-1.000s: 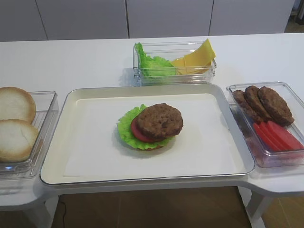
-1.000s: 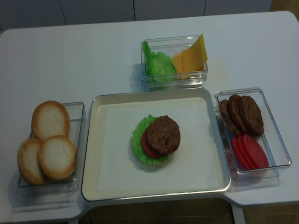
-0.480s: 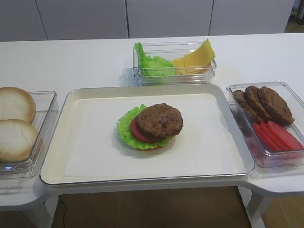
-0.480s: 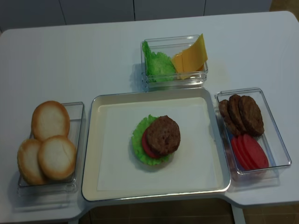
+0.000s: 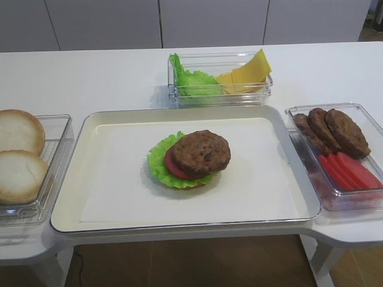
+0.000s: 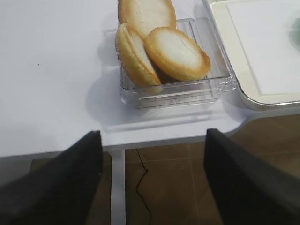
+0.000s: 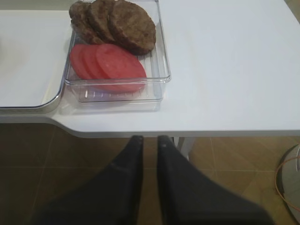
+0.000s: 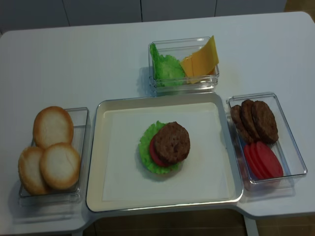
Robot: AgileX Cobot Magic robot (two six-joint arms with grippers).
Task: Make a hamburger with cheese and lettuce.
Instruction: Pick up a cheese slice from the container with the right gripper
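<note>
The hamburger point(image 5: 192, 158) lies in the middle of the cream tray point(image 5: 179, 216): a brown patty on a red tomato slice on the frilly green lettuce point(image 5: 157, 162). It also shows in the realsense view point(image 8: 170, 143). No single cheese slice shows apart from the bunched yellow slices point(image 5: 246, 73) in the back box. My right gripper point(image 7: 146, 138) is shut and empty, below the table's front edge by the patty box. My left gripper point(image 6: 153, 134) is open and empty, below the table's front edge by the bun box. Neither gripper shows in the exterior views.
A clear box point(image 5: 219, 95) at the back holds green leaves point(image 5: 190, 81) and the yellow slices. A clear box point(image 7: 161, 61) on the right holds bare patties point(image 7: 117, 21) and tomato slices point(image 7: 108, 63). A clear box point(image 6: 178, 93) on the left holds bun halves point(image 6: 161, 49).
</note>
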